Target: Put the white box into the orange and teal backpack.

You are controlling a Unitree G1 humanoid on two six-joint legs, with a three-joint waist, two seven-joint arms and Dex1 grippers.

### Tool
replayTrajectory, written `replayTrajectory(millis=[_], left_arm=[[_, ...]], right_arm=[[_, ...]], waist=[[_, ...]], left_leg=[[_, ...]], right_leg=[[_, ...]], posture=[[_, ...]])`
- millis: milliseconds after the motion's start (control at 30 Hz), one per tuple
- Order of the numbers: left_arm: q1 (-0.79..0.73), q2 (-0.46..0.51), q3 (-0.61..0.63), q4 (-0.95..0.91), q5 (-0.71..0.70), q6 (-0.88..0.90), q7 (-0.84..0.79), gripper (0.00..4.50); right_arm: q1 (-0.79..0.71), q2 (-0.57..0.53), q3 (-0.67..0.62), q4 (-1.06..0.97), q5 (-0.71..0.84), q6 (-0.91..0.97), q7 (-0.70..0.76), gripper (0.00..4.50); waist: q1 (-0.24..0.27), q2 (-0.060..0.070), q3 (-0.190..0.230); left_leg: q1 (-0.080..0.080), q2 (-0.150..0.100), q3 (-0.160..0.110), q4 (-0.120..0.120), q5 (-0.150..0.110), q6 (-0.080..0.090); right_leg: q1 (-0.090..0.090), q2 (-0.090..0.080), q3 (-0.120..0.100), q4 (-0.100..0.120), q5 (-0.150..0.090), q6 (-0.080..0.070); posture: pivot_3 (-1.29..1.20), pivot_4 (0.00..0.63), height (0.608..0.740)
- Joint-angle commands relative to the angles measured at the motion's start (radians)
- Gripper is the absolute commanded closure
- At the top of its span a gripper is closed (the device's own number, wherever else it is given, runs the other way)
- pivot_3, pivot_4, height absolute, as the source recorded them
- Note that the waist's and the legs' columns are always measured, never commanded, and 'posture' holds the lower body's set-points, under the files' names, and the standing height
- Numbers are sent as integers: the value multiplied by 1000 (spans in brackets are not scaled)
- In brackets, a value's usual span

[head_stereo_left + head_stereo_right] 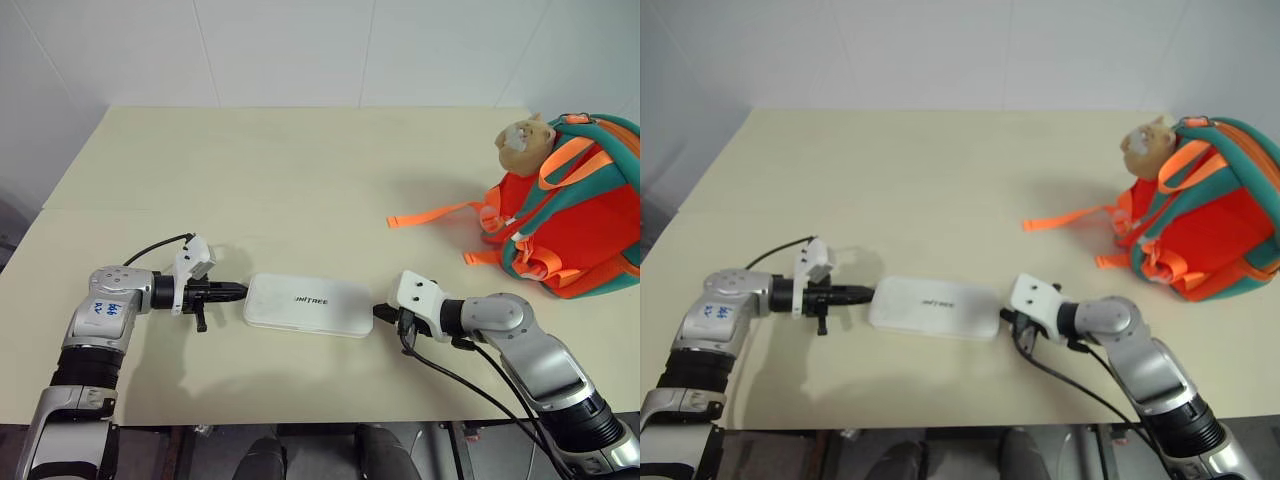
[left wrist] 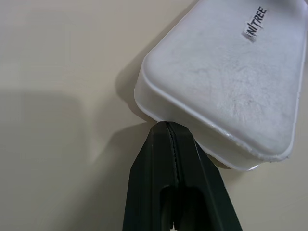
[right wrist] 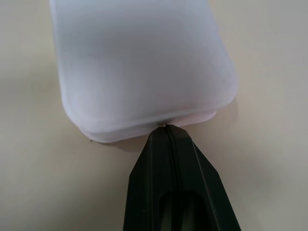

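Note:
The white box (image 1: 308,305) lies flat on the table near its front edge, dark lettering facing up. My left gripper (image 1: 240,291) is shut, and its tip touches the box's left end (image 2: 202,91). From the other side, my right gripper (image 1: 379,312) is also shut, with its tip against the box's right end (image 3: 144,72). Neither gripper has anything between its fingers. The orange and teal backpack (image 1: 580,220) stands at the table's far right, well away from the box, with a tan plush toy (image 1: 525,143) at its top.
An orange webbing strap (image 1: 430,214) trails from the backpack leftward across the beige table (image 1: 280,180). White walls close in behind and to the left. The table's front edge runs just below both arms.

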Motion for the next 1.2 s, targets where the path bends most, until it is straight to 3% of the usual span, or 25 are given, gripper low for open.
replayTrajectory(millis=[33, 433, 533, 867, 967, 1200], left_arm=[[0, 36, 39, -19, -36, 5, 7, 4500], [55, 87, 72, -58, -64, 18, 53, 4500], [43, 125, 79, -36, -39, 86, 119, 3941], [-9, 112, 167, -66, -176, 269, 177, 888], [-6, 100, 186, -78, -217, 308, 184, 7], [25, 83, 220, -110, -314, 386, 181, 7]], right_arm=[[-3, -28, -38, -50, 22, -17, 3, 4380], [-11, -112, -86, 7, 2, -52, -5, 4380], [5, -160, -104, -25, 21, -30, 21, 3485], [10, -191, -126, -83, 50, -6, 18, 137], [19, -181, -119, -91, 43, -3, -2, 0], [37, -153, -105, -104, 29, -7, -59, 0]], waist=[[0, 0, 0], [1, 0, 0], [1, 0, 0], [0, 1, 0], [1, 0, 0], [1, 0, 0]], left_leg=[[0, 0, 0, 0, 0, 0], [0, 0, 0, 0, 0, 0], [0, 0, 0, 0, 0, 0], [0, 0, 0, 0, 0, 1], [0, 0, 0, 0, 0, 1], [0, 0, 0, 0, 0, 0]], right_leg=[[0, 0, 0, 0, 0, 0], [0, 0, 0, -1, 0, 0], [0, 0, 0, -1, 0, 0], [0, 0, 0, -1, 0, 0], [0, 0, 0, -1, 0, 0], [0, -1, 0, -1, 0, 0]], posture=[[0, 150, 740], [0, 150, 740], [0, 150, 740], [0, 150, 740], [0, 150, 740], [0, 150, 740]])
